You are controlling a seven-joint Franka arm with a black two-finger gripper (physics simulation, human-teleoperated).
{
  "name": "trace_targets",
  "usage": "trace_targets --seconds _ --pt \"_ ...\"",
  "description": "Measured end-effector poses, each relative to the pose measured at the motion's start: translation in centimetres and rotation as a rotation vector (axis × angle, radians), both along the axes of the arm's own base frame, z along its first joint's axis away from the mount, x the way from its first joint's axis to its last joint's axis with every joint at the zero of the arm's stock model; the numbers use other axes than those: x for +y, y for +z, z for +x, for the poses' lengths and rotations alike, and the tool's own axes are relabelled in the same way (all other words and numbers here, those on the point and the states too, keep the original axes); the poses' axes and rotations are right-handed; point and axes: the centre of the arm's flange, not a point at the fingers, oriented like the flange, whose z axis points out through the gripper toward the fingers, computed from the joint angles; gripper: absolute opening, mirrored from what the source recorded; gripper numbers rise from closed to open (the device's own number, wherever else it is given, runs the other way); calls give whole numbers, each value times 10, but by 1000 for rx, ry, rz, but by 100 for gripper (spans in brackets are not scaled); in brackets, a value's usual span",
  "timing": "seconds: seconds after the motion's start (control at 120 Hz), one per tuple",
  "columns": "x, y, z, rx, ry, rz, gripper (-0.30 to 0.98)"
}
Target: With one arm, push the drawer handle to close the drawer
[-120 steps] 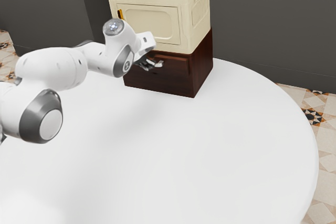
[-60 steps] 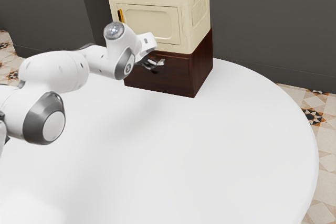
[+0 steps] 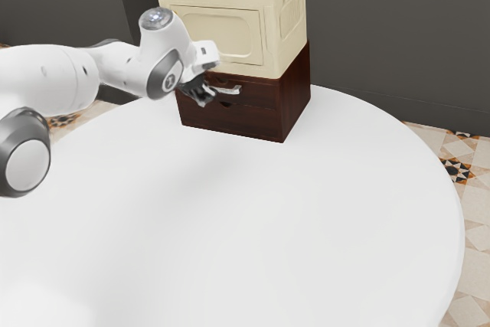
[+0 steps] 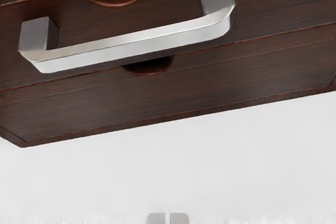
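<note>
Possibly the gripper (image 4: 168,219), its fingertips together near the handle (image 4: 134,46), slips beneath it if aimed low, leaving the drawer (image 4: 126,20) unpushed.

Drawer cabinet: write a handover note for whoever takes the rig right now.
Gripper: shut, holding nothing, in front of the cabinet and clear of the handle.
Handle: on the upper drawer of the dark wood cabinet, which has the cream box on top.
Done: the drawer front looks nearly flush, though I cannot confirm it is fully closed.
Left: check for a gap; if there is one, push the handle toward the cabinet.
</note>
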Motion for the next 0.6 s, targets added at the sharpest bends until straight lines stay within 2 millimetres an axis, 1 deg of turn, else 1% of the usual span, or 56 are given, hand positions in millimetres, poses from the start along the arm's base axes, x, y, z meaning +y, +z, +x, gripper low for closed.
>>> trace_targets --seconds 0.042,0.133,0.2,0.308,0.4,0.433,0.475,0.542,0.6 --pt "-6 14 -14 26 -3 4 -10" --pt "-14 34 -42 86 -2 6 -10" --pt "-30 53 -56 124 -11 7 -10" --pt "-61 98 -82 181 -26 15 -10" --pt "-82 129 -106 241 -26 8 -7" --pt "-89 139 -115 261 -23 1 1" --pt "-93 147 -124 288 -13 -6 10" --pt "-99 150 -133 331 3 -11 25" --pt "-103 150 -139 362 17 -15 36"
